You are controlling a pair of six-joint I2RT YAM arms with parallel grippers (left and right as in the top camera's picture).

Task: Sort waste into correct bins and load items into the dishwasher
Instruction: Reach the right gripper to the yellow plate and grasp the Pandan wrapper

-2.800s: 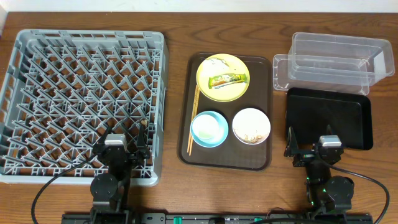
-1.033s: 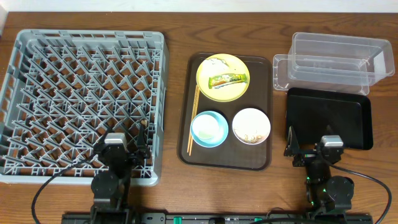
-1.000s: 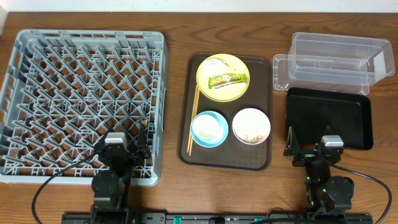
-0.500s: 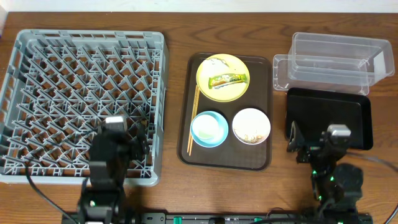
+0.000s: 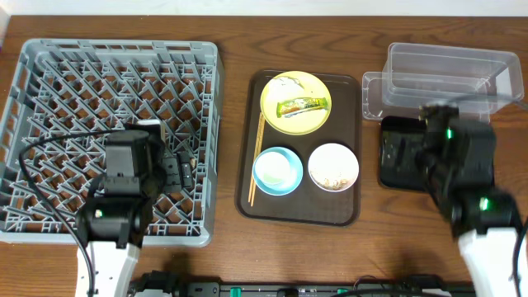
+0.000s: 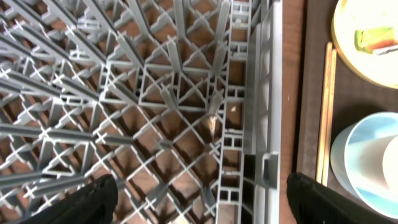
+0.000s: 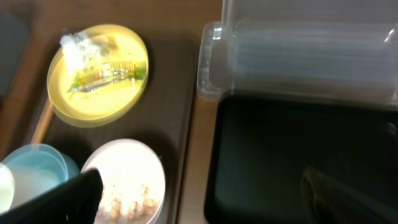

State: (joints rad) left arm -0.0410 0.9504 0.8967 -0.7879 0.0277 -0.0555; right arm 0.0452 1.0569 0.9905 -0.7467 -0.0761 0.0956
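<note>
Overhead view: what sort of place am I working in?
Likely a tabletop dish-clearing setup, not a real kitchen: a dish rack, a serving tray with a plate, and a clear tub beside a black tray.

Both arms are boxy black above white lower links; the left arm [image 5: 124, 194], lower left, trails thin black cables, the right arm [image 5: 466, 169] shows green lights.

Left claw [image 6: 206, 202] spread wide — empty, right claw [image 7: 199, 194] parted too
</note>
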